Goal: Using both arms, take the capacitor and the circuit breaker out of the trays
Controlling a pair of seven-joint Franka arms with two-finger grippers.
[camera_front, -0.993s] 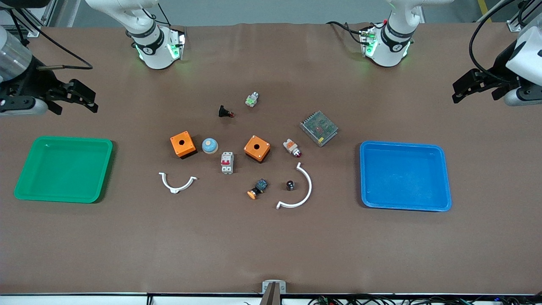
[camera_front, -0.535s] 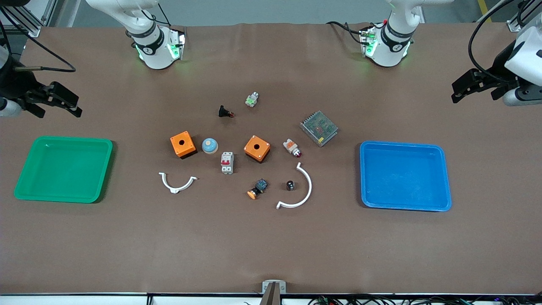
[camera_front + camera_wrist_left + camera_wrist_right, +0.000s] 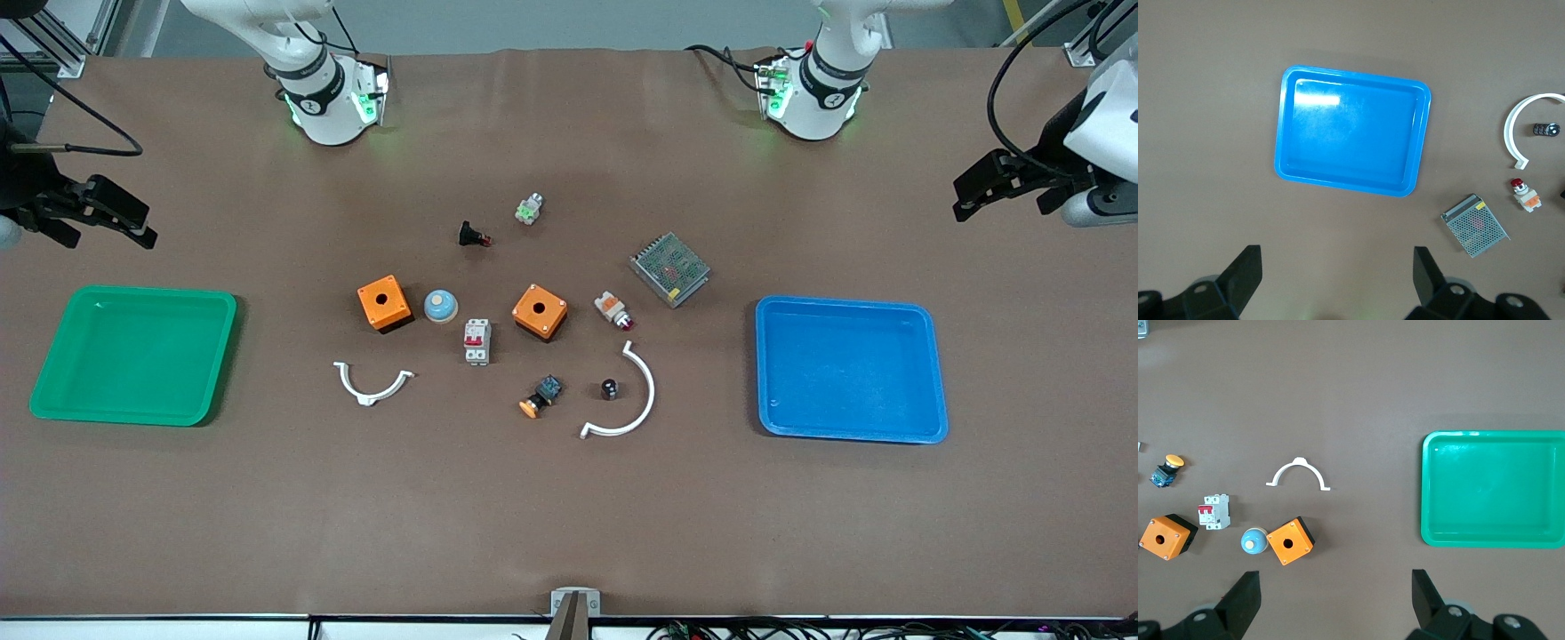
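A: Front view, breaker [image 3: 477,341]?
B: On table between orange boxes [image 3: 384,303], long axis toward camera, levers up.
A: Capacitor [image 3: 609,388]?
B: On end inside white arc [image 3: 625,396].
A: Trays?
B: Green [image 3: 133,354], blue [image 3: 849,370], no parts inside.
A: Grippers?
B: Left [image 3: 1000,185], right [image 3: 96,212]: spread wide, over bare table.

Glossy plastic trays [image 3: 133,418], matt table [image 3: 569,516]

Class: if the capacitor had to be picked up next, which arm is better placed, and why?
Probably the left. The capacitor lies toward the blue tray, the left arm's end; the open left gripper is up at that end. The open right gripper hovers by the green tray.
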